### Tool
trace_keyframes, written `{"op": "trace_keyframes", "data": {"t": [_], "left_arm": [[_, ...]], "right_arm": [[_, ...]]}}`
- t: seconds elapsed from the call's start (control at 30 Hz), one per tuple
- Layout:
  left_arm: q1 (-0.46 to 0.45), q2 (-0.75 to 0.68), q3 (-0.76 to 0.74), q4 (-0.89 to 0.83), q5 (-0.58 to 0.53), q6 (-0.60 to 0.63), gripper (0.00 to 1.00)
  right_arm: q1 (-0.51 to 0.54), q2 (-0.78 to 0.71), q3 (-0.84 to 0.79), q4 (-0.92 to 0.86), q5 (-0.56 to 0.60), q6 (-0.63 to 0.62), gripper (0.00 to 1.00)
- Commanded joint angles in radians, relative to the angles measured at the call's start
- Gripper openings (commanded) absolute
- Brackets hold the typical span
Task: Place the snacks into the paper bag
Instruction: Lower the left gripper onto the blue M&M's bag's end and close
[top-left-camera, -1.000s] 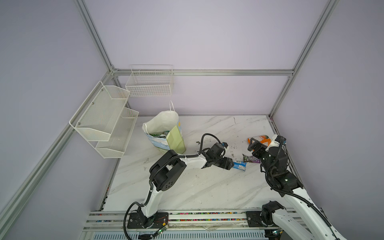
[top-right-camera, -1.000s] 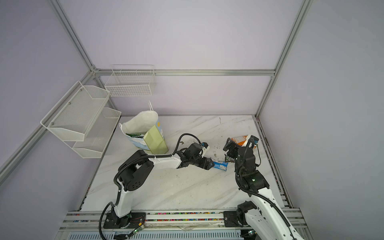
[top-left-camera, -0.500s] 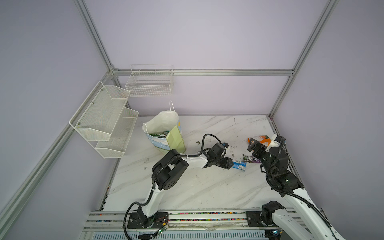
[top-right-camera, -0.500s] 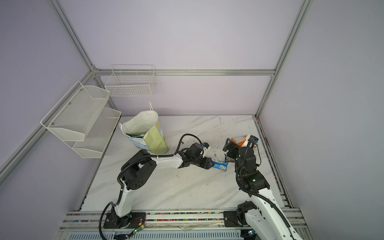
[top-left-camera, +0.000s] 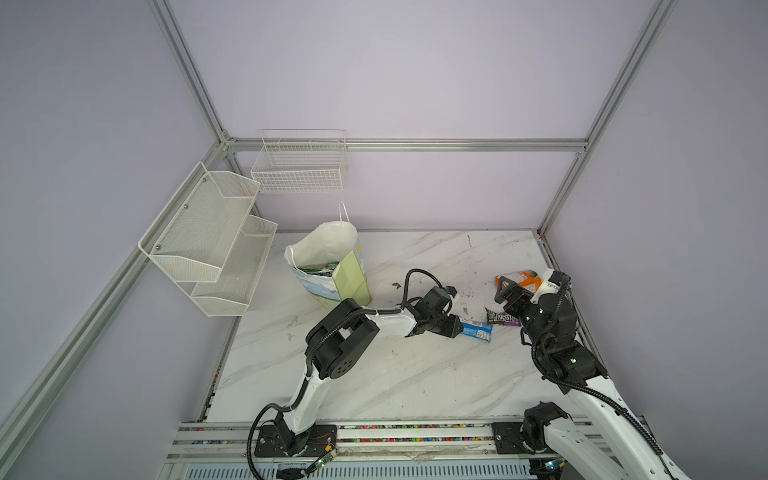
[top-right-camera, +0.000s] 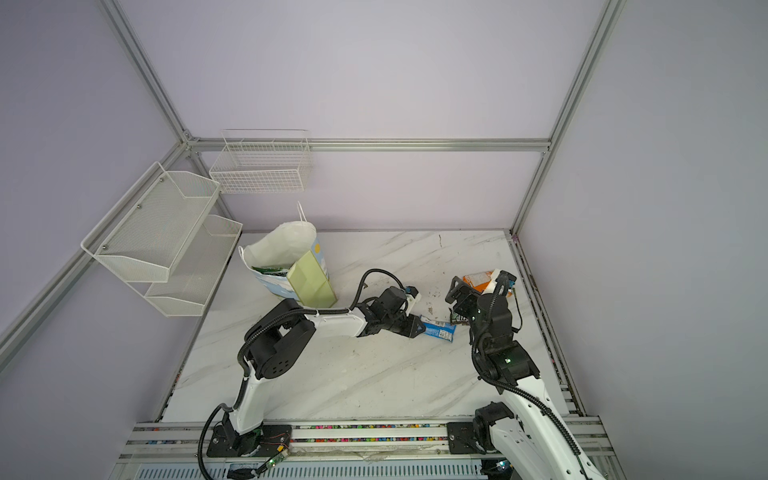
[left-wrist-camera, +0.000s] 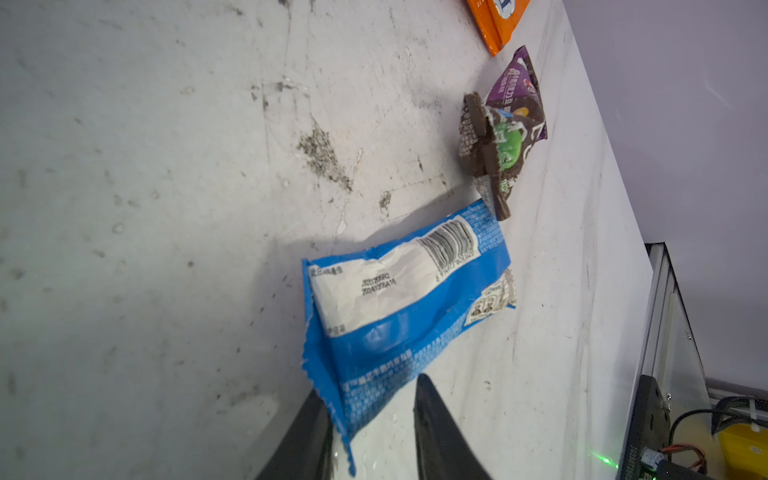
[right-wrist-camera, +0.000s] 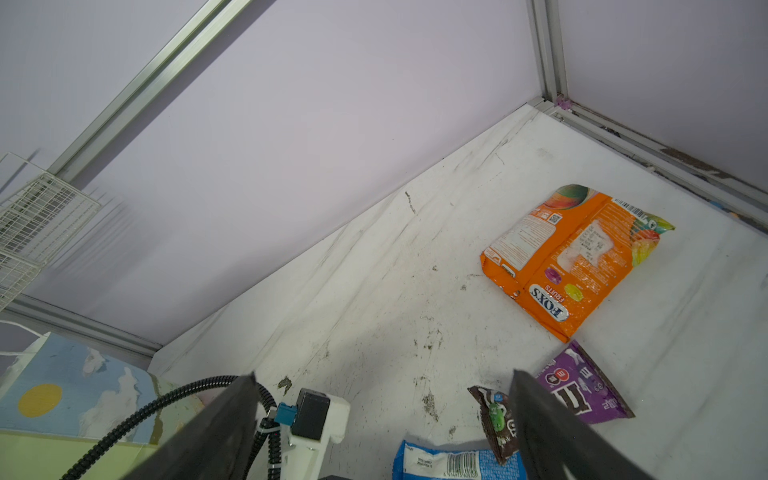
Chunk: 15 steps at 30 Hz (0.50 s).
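Blue packet (left-wrist-camera: 407, 299) sits between the narrowly parted, not yet clamped jaws of your left tool (left-wrist-camera: 370, 390); you should pinch its crimped end firmly, then lift toward the paper bag (top-left-camera: 353, 278).

You see a white table (top-left-camera: 374, 374) with grey streaks like marble. It has dark dirty marks (left-wrist-camera: 322, 156) on it. The walls (top-left-camera: 395, 75) around it are pale purple. A white wire basket (top-left-camera: 301, 166) hangs on the back wall. A white mesh shelf (top-left-camera: 208, 241) with two steps, one above the other, hangs on the side wall. Shiny metal bars (top-left-camera: 415, 144) run along the wall edges. A silver rail (top-left-camera: 415, 446) runs along the table's front edge.
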Motion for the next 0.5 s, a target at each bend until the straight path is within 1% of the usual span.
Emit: {"op": "trace_keyframes", "data": {"t": [0.0, 0.1, 0.33, 0.47], "left_arm": [[0.005, -0.007, 0.069, 0.043, -0.004, -0.006, 0.26], [0.005, -0.008, 0.069, 0.041, -0.008, -0.005, 0.17], [0.004, -0.032, 0.064, 0.037, -0.028, 0.004, 0.0], [0.005, -0.049, 0.059, 0.036, -0.035, 0.008, 0.0]], "right_arm": [[-0.006, -0.001, 0.013, -0.011, -0.006, 0.007, 0.95], [-0.006, -0.006, 0.013, -0.013, -0.007, 0.006, 0.95], [-0.006, -0.011, 0.016, -0.015, -0.009, 0.007, 0.95], [-0.006, -0.012, 0.015, -0.014, -0.01, 0.009, 0.95]]}}
